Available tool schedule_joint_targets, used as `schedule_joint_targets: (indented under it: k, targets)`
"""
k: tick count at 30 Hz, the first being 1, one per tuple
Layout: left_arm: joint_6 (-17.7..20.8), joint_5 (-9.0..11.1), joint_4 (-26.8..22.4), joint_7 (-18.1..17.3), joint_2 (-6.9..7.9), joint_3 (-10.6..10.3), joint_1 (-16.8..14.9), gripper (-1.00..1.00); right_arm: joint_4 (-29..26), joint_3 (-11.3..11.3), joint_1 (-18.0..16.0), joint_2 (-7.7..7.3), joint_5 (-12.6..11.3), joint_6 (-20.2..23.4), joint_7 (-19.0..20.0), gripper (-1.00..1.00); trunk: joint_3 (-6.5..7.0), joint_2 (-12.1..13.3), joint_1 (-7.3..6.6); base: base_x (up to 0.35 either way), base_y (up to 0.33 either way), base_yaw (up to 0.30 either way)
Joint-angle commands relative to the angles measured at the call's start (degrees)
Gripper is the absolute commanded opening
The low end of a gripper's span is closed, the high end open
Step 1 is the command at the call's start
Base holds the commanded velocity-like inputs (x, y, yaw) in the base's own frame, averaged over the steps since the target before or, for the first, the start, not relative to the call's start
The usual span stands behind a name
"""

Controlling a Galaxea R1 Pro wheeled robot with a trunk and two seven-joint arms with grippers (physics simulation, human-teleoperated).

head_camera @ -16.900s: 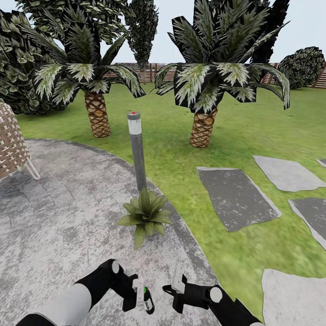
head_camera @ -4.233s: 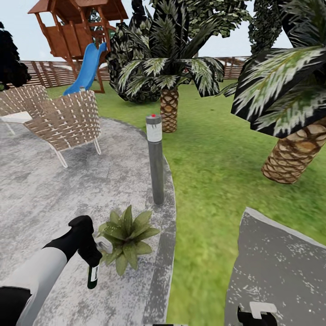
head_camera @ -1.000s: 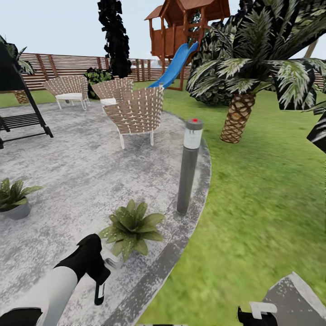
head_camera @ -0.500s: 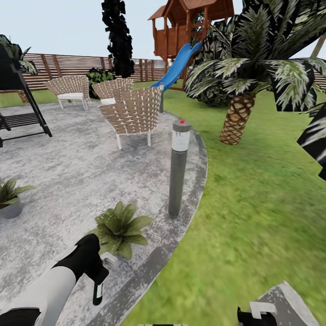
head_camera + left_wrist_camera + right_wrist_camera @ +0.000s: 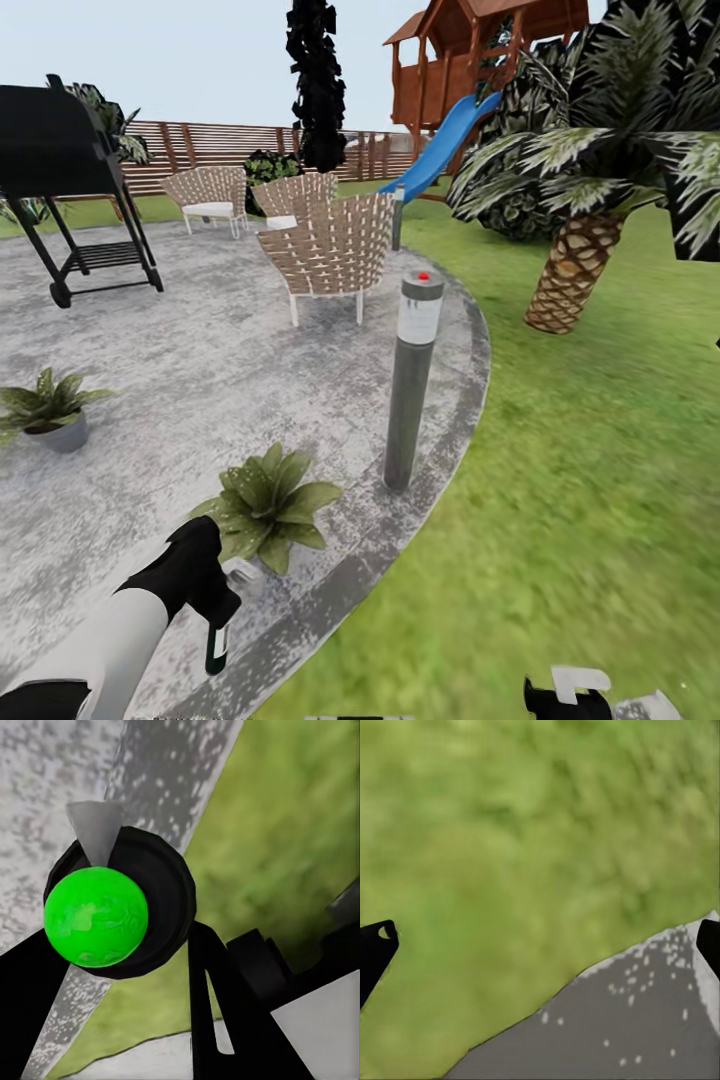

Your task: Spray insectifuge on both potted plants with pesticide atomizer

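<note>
Holding the pesticide atomizer (image 5: pixel 216 643), the left gripper (image 5: pixel 214 606) is clamped on its upper part; bottle hangs below the jaws, long axis near vertical, base down, pale label facing the camera. Whitish part of the left gripper sticks out toward the nearer potted plant (image 5: pixel 267 500), close beside its leaves; contact not resolvable. Left wrist view (image 5: pixel 120 913) looks straight down the bottle axis: round dark body with a bright green disc, grey wedge on its rim, black fingers (image 5: pixel 217 1012) flanking it, patio edge and lawn beneath. Head view adds the wider garden: second potted plant (image 5: pixel 52 408) in its grey pot well apart from the jaws across the patio (image 5: pixel 200 380), bollard lamp (image 5: pixel 412 380) beyond the near plant, wicker chairs (image 5: pixel 330 250), grill (image 5: pixel 70 190), slat fence, playhouse with blue slide (image 5: pixel 445 140), palm (image 5: pixel 585 200). Left forearm extends forward and down, wrist bent downward. Right gripper (image 5: pixel 575 692) sits low at frame edge; right wrist view (image 5: pixel 540 945) shows 2 black fingertips (image 5: pixel 375 949) spread wide apart, nothing between them, over lawn and a grey stepping stone (image 5: pixel 637 1027).
</note>
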Motion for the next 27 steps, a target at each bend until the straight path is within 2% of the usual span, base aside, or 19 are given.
schedule_joint_targets:
  k: [1, 6, 10, 14, 20, 23, 27]
  targets:
    - [0.27, -0.46, -0.08, -0.52, -0.03, 0.03, -0.02, -1.0, -0.03, 0.5, 0.0, -0.01, -0.42, -0.09, -0.16, 1.0, -0.05, -0.02, 0.0, 0.041, -0.041, 0.278]
    - [1.09, -0.46, -0.16, -0.36, -0.17, -0.01, -0.56, -1.0, -0.03, 0.5, 0.0, -0.01, -0.42, -0.09, -0.14, 1.0, -0.05, -0.02, 0.0, 0.008, -0.008, 0.278]
    - [5.45, -0.42, -0.23, -0.38, -1.3, -0.21, -1.61, -1.0, -0.03, 0.52, 0.0, 0.04, -0.44, -0.09, -0.08, 1.0, -0.05, -0.02, 0.0, 0.0, 0.0, 0.277]
    - [5.98, -0.39, -0.08, -0.56, -1.45, -0.35, -3.3, -1.0, 0.06, 0.46, 0.0, -0.05, -0.4, -0.09, -0.06, 1.0, -0.05, -0.02, 0.0, 0.0, 0.0, 0.116]
    - [5.87, -0.52, -0.16, -0.78, -1.5, -0.49, -4.17, -1.0, 0.06, 0.49, 0.0, -0.1, -0.37, -0.09, 0.01, 1.0, -0.05, -0.02, 0.0, 0.019, -0.011, 0.003]
    - [5.82, -0.54, -0.17, -0.78, -1.51, -0.49, -4.23, -1.0, -0.01, 0.52, 0.0, 0.05, -0.48, -0.09, -0.05, 1.0, -0.05, -0.02, 0.0, 0.186, -0.153, 0.01]
    - [5.87, -0.51, -0.11, -0.78, -1.51, -0.49, -4.17, -1.0, -0.03, 0.53, 0.0, 0.16, -0.5, -0.09, -0.11, 1.0, -0.05, -0.02, 0.0, 0.159, -0.227, 0.207]
